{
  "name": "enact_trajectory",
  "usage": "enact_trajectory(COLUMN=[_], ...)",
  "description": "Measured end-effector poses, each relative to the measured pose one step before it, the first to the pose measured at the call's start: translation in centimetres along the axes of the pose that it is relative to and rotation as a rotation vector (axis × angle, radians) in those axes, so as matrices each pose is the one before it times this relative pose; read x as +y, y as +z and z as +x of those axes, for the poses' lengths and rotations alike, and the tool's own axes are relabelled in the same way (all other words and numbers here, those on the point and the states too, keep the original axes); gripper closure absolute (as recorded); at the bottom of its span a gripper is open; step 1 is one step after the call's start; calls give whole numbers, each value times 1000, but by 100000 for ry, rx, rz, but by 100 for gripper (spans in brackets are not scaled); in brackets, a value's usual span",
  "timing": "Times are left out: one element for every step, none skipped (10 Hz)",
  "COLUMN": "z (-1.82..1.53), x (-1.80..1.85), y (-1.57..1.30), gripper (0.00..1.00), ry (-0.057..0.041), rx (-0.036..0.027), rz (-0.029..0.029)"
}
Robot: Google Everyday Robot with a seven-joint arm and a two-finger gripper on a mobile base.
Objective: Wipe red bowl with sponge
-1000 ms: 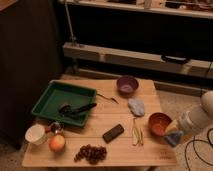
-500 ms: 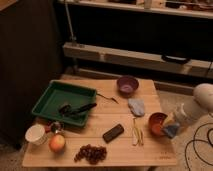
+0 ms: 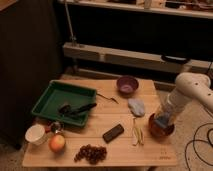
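Tool [image 3: 162, 119]: at the end of the white arm [image 3: 192, 90], which comes in from beyond the desk's right edge. It is down over the red bowl [image 3: 152, 131], tip above the rim. It is pressed together. A pale bluish sponge [image 3: 163, 121] sits right at the tip, over the bowl; contact with the bowl's inside can't be made out.

Red bowl: upright on the wooden desk [image 3: 112, 118], near the right edge, closer to the near-right corner than the far one.

Just left of the bowl: thin yellow-green strips [image 3: 137, 133], lying roughly front to back. Behind them, a pale grey-blue crumpled lump [image 3: 136, 106].

Near the far edge, right of centre: purple bowl [image 3: 127, 85], upright, well apart from the red one.

Centre, toward the near edge: dark bar [image 3: 113, 133], lying at a slant.

Near edge, left of centre: bunch of dark grapes [image 3: 91, 152].

Near-left corner: apple [image 3: 57, 143], with a white cup [image 3: 36, 134] just beside it at the left edge.

Left half, toward the far edge: green tray [image 3: 50, 95] with dark utensils [image 3: 76, 108] lying in it.
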Motion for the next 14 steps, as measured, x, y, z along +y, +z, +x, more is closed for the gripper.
enact_trajectory(z=[-40,-292,-536,-437,-817,-1175,-990,-817,-784,-247,-343,-211,-15,34], x=[-541,-499,-361,-217,-320,-373,-420,-323,-372,-54,245,429,1262,1153], y=[-44,-106,0,18,88,192,278,493,782,473,395,2,-89,3], gripper=[100,100,100,100,100,100,100,100,100,100,100,100,100,100], ry=[-909,-1189,-1228,-861,-1286,-1483,-1418,-1078,-1004,-35,599,989,2456,2062], rx=[-42,-81,-250,-211,4,-294,-295,-877,-1114,-363,-491,-22,215,-222], rz=[-547,-609,-951,-623,-746,-938,-740,-787,-758,-79,-417,-274,-193,-72])
